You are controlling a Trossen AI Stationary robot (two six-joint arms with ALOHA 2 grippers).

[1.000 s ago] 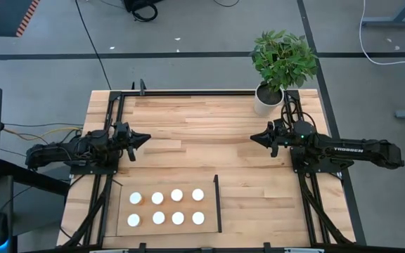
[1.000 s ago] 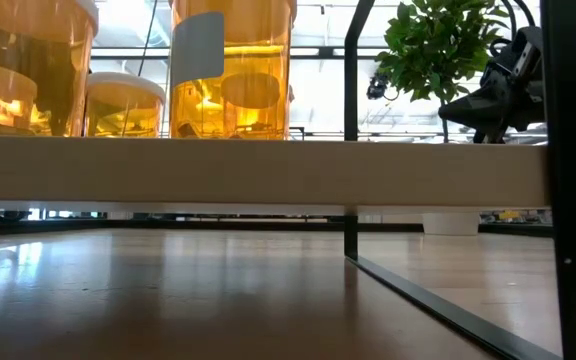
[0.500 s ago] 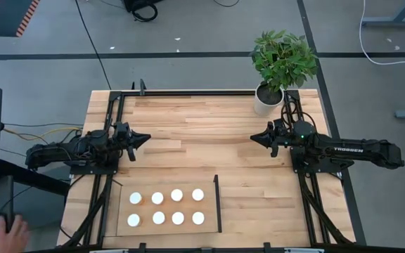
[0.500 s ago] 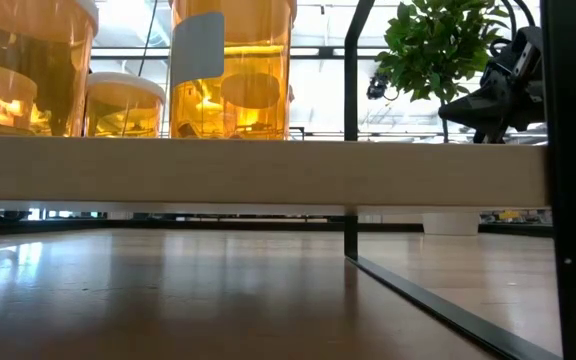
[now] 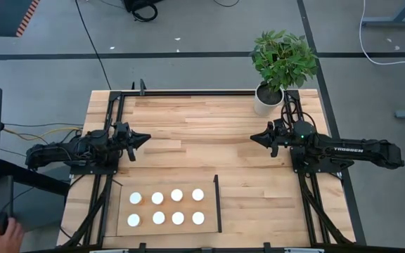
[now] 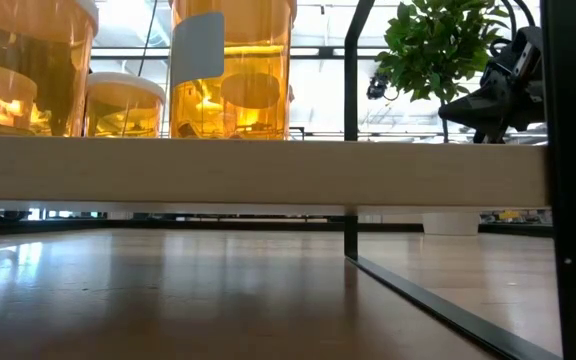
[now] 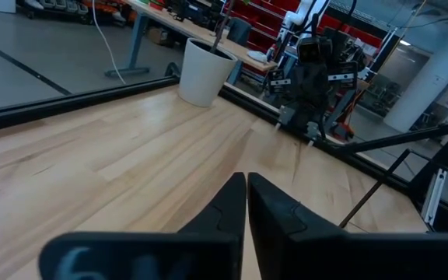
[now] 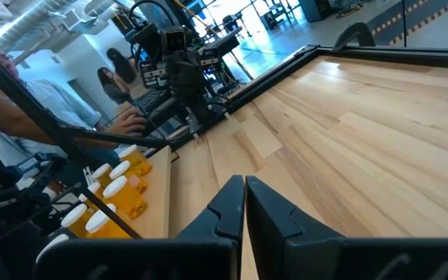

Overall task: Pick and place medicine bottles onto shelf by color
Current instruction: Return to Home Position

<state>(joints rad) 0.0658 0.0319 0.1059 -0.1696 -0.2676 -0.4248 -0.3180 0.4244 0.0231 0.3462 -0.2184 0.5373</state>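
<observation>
Standing in two rows, medicine bottles (image 5: 177,195) filled the shelf (image 5: 209,207); left jaws and right jaws hung pressed together above the worktop (image 5: 202,133).

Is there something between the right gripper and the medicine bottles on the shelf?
Yes: the black upright strip on the shelf edge facing the right gripper stands between it and the medicine bottles. Nothing else visible lies on the tabletop between them.
</observation>
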